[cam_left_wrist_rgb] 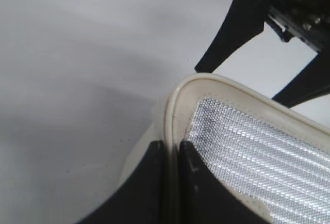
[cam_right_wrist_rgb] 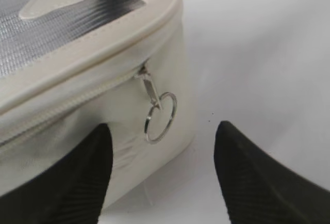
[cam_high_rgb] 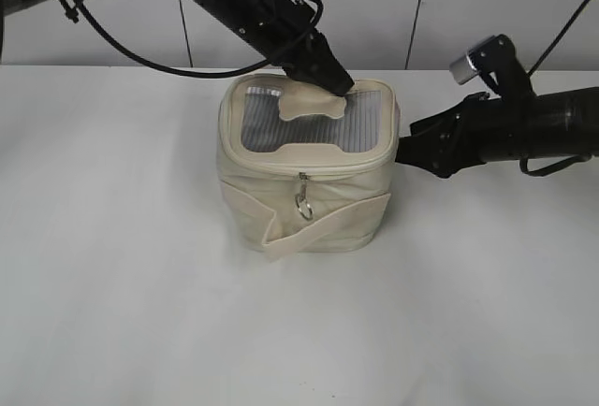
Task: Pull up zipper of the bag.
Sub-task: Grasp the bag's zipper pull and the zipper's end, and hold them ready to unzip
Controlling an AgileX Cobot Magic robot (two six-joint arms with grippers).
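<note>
The cream bag (cam_high_rgb: 245,198) stands mid-table, lid up, with its grey window and H patch (cam_high_rgb: 309,105). The zipper (cam_high_rgb: 271,171) runs under the lid rim. One slider with a ring pull (cam_high_rgb: 304,204) hangs at the front. My left gripper (cam_high_rgb: 337,80) is shut on the lid rim at the back edge; the left wrist view shows the fingers (cam_left_wrist_rgb: 172,154) pinching the rim piping beside the window (cam_left_wrist_rgb: 247,152). My right gripper (cam_high_rgb: 404,150) is open at the bag's right side. The ring pull (cam_right_wrist_rgb: 160,116) hangs between its fingertips (cam_right_wrist_rgb: 164,127), untouched, below the zipper track (cam_right_wrist_rgb: 62,109).
The bag sits on a white table (cam_high_rgb: 112,284) before a white panelled wall (cam_high_rgb: 374,4). The wide strap (cam_high_rgb: 323,228) wraps the bag's lower front. My right gripper's open fingers (cam_left_wrist_rgb: 234,30) also show beyond the lid in the left wrist view.
</note>
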